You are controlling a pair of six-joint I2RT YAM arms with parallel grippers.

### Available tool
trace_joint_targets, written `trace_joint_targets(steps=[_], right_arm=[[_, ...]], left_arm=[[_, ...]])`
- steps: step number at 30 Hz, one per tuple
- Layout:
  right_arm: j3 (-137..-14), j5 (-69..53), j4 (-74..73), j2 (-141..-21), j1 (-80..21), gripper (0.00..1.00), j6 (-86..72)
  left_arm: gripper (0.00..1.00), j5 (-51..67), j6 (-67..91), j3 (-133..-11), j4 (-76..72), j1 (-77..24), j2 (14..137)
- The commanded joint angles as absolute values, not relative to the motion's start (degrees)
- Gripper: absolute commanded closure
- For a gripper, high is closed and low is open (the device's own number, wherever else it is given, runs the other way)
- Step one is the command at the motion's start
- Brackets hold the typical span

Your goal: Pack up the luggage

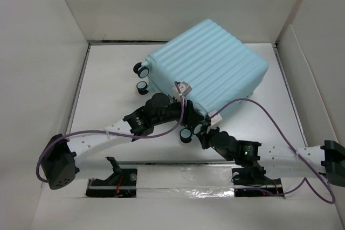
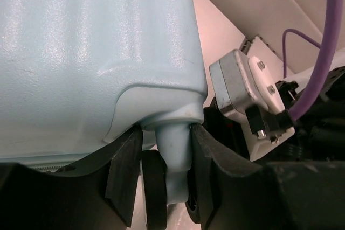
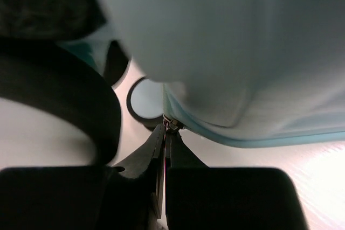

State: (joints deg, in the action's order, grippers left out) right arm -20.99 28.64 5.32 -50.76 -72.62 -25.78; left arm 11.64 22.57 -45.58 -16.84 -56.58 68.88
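Observation:
The pale aqua ribbed luggage (image 1: pixel 207 65) lies closed on its side on the white table, tilted, with its caster wheels toward the left and front. My left gripper (image 1: pixel 187 112) is at the near corner of the case. In the left wrist view it (image 2: pixel 164 160) is shut around a caster wheel's aqua stem (image 2: pixel 175 154) under the shell (image 2: pixel 91 52). My right gripper (image 1: pixel 204 136) sits just below that corner. In the right wrist view it (image 3: pixel 165 133) is shut on the small metal zipper pull (image 3: pixel 168 124) at the edge of the case (image 3: pixel 242 52).
Two caster wheels (image 1: pixel 141 78) stick out at the case's left side and two more (image 1: pixel 191 132) at the near corner. White walls enclose the table on the left, back and right. Purple cables run along both arms. The right wrist's camera box (image 2: pixel 245 87) is close to my left gripper.

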Motion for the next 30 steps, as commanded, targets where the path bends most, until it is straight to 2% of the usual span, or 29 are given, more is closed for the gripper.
trace_joint_targets(steps=[1, 4, 5, 8, 9, 11, 12, 13, 14, 17, 19, 24, 27, 28, 30], right_arm=[[-25.58, 16.50, 28.27, -56.32, -80.86, 1.00, -30.85], [-22.33, 26.58, 46.01, -64.73, -80.86, 1.00, -29.11], [-19.71, 29.33, 58.06, -66.34, -80.86, 1.00, -27.79], [-18.28, 35.75, 74.99, -72.06, -81.38, 1.00, -24.27], [-18.28, 36.64, 75.49, -72.33, -81.39, 1.00, -24.43], [-18.89, 36.57, 71.14, -70.85, -81.39, 1.00, -24.35], [-19.77, 36.65, 67.88, -69.97, -81.39, 1.00, -25.74], [-20.04, 36.65, 64.89, -69.09, -81.39, 1.00, -27.06], [-20.13, 35.69, 60.86, -68.30, -81.39, 1.00, -27.77], [-19.51, 33.67, 59.77, -67.67, -81.39, 1.00, -28.12], [-19.34, 32.61, 60.03, -68.29, -81.39, 1.00, -28.57], [-20.13, 30.77, 61.52, -70.75, -81.39, 1.00, -26.11], [-20.21, 28.83, 61.26, -70.32, -81.39, 1.00, -25.49], [-20.30, 28.48, 60.82, -69.96, -81.39, 1.00, -25.31], [-20.39, 27.42, 58.37, -68.47, -81.39, 1.00, -24.96]], left_arm=[[0.79, 13.86, 26.60, -50.28, -36.11, -51.61, 74.43], [0.83, 18.44, 29.88, -49.57, -39.54, -49.58, 75.58], [0.83, 16.63, 29.36, -50.27, -35.98, -49.57, 75.41], [0.79, 13.01, 29.88, -49.49, -33.07, -47.48, 71.82], [0.66, 10.48, 30.32, -48.79, -32.53, -45.02, 68.50], [0.49, 4.08, 30.15, -49.65, -25.80, -43.08, 65.58], [0.30, -0.13, 30.49, -50.62, -23.75, -41.33, 64.26], [0.23, -4.70, 31.28, -50.97, -22.51, -39.57, 62.51], [0.19, -4.31, 32.25, -51.32, -20.32, -37.20, 61.88], [0.17, 2.26, 34.63, -55.53, -13.57, -25.95, 61.61], [0.16, 2.29, 31.58, -61.83, -7.86, -20.34, 63.88], [0.14, 2.81, 13.75, -78.98, 15.19, -16.44, 72.94], [0.12, 1.94, 1.87, -79.02, 17.76, -16.44, 73.48], [0.10, -1.89, 0.80, -75.71, 16.36, -16.44, 71.21], [0.05, -2.20, -1.48, -72.61, 12.67, -15.74, 69.01]])
